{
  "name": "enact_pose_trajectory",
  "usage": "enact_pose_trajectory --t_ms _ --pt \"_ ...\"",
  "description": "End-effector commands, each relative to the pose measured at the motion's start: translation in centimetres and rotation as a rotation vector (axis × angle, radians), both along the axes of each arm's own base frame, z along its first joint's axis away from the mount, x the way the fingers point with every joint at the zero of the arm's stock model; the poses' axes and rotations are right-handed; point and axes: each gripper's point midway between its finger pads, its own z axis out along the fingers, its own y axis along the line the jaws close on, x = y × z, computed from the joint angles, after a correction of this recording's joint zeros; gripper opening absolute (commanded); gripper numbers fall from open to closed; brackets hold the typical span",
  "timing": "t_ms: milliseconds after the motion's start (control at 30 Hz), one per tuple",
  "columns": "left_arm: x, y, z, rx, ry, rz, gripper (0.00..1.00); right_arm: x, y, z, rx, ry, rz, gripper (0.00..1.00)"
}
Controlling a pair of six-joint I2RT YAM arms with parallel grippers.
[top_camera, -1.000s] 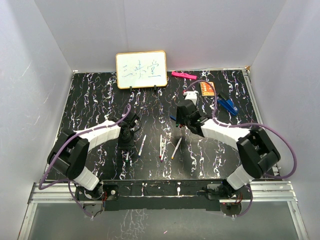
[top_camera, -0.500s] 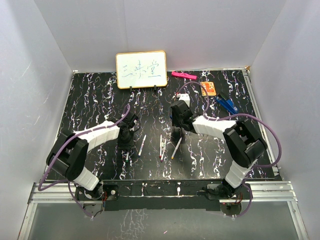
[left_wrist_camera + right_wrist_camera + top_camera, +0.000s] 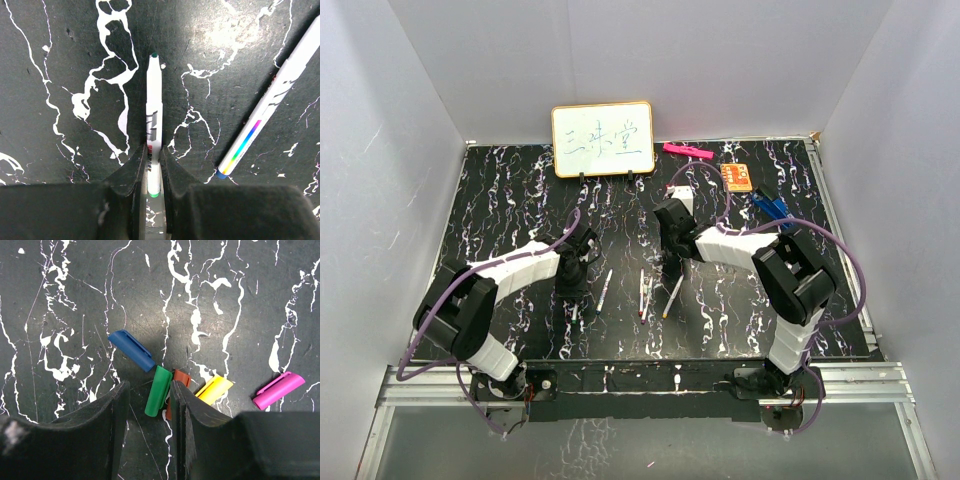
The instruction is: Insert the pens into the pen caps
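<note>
Black marbled surface (image 3: 510,200) below: my left hand (image 3: 150,167) is clamped on a green-tipped pen (image 3: 153,100) (lying flat), my right hand (image 3: 150,390) spread apart around the green cap (image 3: 159,390).

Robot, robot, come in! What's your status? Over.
Left gripper shut on green-tipped pen. Right gripper open, straddling green cap. Red cap crowding it, tight against one finger. Over.

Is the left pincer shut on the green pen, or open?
Shut. Both fingers of the left pincer press against the green pen, seen from the left wrist.
</note>
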Motion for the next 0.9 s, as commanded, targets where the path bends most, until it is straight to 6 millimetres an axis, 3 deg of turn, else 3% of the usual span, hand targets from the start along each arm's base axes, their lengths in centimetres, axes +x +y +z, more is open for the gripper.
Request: enact_pose_trajectory --t_ms 0,600,867 --pt "-1.2 1.0 -4.5 0.051 0.058 0.009 0.0 1.4 0.6 0.9 -0.004 -0.039 -0.017 0.35" --pt "-1.3 1.1 -5.0 0.064 0.078 -0.002 0.0 0.4 -0.3 -1.4 -0.045 0.028 -0.038 0.26" --pt "-1.3 1.1 -4.9 0.059 0.076 -0.002 0.0 -1.3 -1.5 -2.2 -0.083 0.087 -0.051 0.23"
